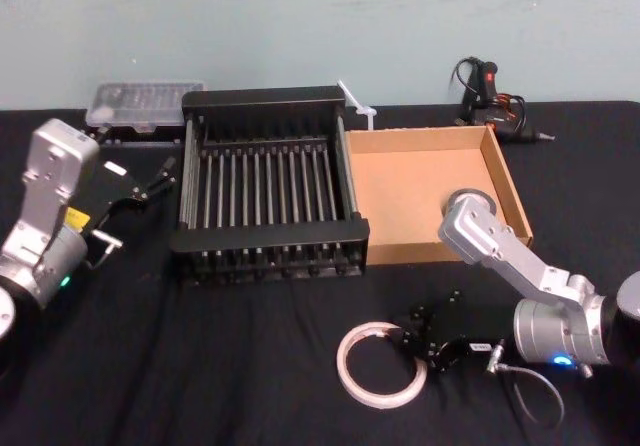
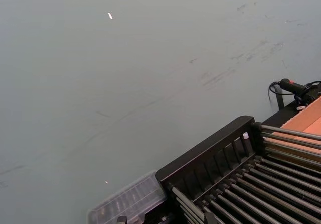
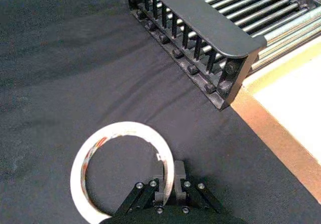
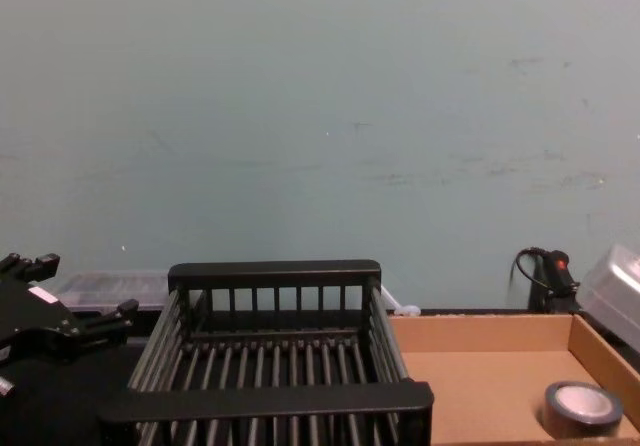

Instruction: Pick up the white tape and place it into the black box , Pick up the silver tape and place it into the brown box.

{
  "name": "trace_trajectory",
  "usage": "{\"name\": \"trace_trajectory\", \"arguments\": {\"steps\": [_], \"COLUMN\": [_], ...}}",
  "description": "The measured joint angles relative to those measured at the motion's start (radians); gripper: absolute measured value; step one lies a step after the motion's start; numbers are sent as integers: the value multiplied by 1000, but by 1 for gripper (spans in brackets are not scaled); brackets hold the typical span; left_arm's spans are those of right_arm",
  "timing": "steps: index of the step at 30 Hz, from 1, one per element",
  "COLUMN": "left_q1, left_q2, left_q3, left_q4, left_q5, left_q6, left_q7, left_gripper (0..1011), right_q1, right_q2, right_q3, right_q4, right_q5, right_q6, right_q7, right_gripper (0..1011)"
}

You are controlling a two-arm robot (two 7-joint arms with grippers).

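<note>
The white tape [image 1: 343, 366] lies flat on the black cloth in front of the boxes. My right gripper [image 1: 418, 351] is at the ring's right side. In the right wrist view its fingers [image 3: 179, 173] stand one inside and one outside the white tape [image 3: 123, 129], shut on the band. The silver tape [image 4: 583, 409] lies inside the brown box [image 4: 480, 376] near its right wall; in the head view my right arm covers that spot of the brown box [image 1: 410, 196]. The black box [image 1: 270, 236] stands empty to its left. My left gripper [image 1: 150, 184] hangs open left of the crate.
A clear plastic case [image 1: 140, 106] sits behind the crate's left corner. A black and red tool with cables [image 1: 490, 91] lies behind the cardboard box. A thin cable loop [image 1: 530, 391] hangs by my right wrist. The crate's front rim [image 3: 200, 13] is close ahead of the ring.
</note>
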Motion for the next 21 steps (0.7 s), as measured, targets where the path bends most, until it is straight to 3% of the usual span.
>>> {"name": "trace_trajectory", "arguments": {"steps": [21], "left_q1": [0], "left_q2": [0], "left_q3": [0], "left_q4": [0], "left_q5": [0], "left_q6": [0], "left_q7": [0], "left_gripper": [1001], "right_q1": [-3], "right_q2": [1], "right_q3": [8], "right_q4": [-4], "right_q5": [0], "right_q6": [-10], "right_q7": [0], "right_gripper": [92]}}
